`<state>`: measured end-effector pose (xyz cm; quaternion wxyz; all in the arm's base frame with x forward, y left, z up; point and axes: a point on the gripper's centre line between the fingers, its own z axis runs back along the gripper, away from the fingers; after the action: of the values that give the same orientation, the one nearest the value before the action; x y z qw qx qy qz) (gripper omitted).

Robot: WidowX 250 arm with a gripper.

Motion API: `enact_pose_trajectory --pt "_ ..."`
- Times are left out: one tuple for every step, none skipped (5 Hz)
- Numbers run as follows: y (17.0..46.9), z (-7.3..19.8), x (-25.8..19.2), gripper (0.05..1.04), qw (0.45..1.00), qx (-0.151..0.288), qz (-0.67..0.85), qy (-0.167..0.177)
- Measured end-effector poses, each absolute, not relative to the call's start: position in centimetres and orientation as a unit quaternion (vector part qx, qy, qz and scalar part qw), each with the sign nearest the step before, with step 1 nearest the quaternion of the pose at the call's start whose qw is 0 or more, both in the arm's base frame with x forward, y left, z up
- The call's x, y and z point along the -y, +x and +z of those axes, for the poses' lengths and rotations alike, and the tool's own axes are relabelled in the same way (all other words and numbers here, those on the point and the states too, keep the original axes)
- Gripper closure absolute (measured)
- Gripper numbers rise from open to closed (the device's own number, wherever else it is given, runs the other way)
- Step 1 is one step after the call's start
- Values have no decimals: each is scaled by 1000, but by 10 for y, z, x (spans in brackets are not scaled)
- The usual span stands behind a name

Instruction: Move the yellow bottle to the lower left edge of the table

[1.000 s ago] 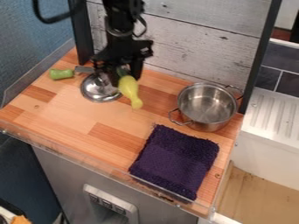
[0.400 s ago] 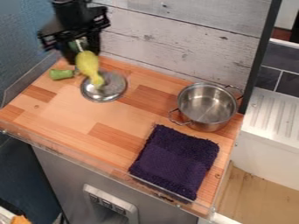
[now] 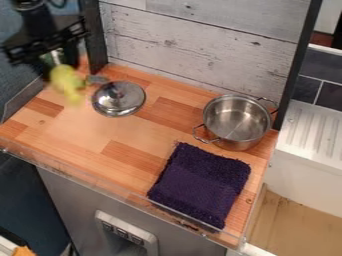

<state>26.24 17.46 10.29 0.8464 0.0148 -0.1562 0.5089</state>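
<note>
Yellow plastic-looking bottle (image 3: 65, 83) directly below the jaws of the black two-finger gripper (image 3: 56, 59); jaws closed on its broad upper end, exact gap between them hidden; bottle appears suspended over the upper left of the light wooden table (image 3: 75, 136), long axis steep, narrow end down and slightly right of the jaws.

Key relation: the lower left edge lies below and somewhat left of the jaws, towards the camera; the single arm already has the load on that side; carry judged well under way, placement outstanding; next move probably a pass towards the camera, then lowering and release.

Transparent side guard (image 3: 20, 99) lies below and left of the jaws; chief obstacle, as the hanging end could catch it; bottle may roll if laid on its side.

Grey metal piece (image 3: 97, 79) just right of the bottle; round silver lid (image 3: 119, 99) next; steel two-handled pot (image 3: 237, 121) far right; dark purple cloth (image 3: 200, 184) far below and right; none of these blocks the route.
</note>
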Motion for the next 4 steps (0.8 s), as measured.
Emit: enact_pose_trajectory --pt "254 78 -192 500 846 131 517 10" --pt "250 62 -203 500 841 120 527 11" --pt "244 41 -216 500 823 103 558 19" --pt "241 34 -228 500 810 104 576 35"
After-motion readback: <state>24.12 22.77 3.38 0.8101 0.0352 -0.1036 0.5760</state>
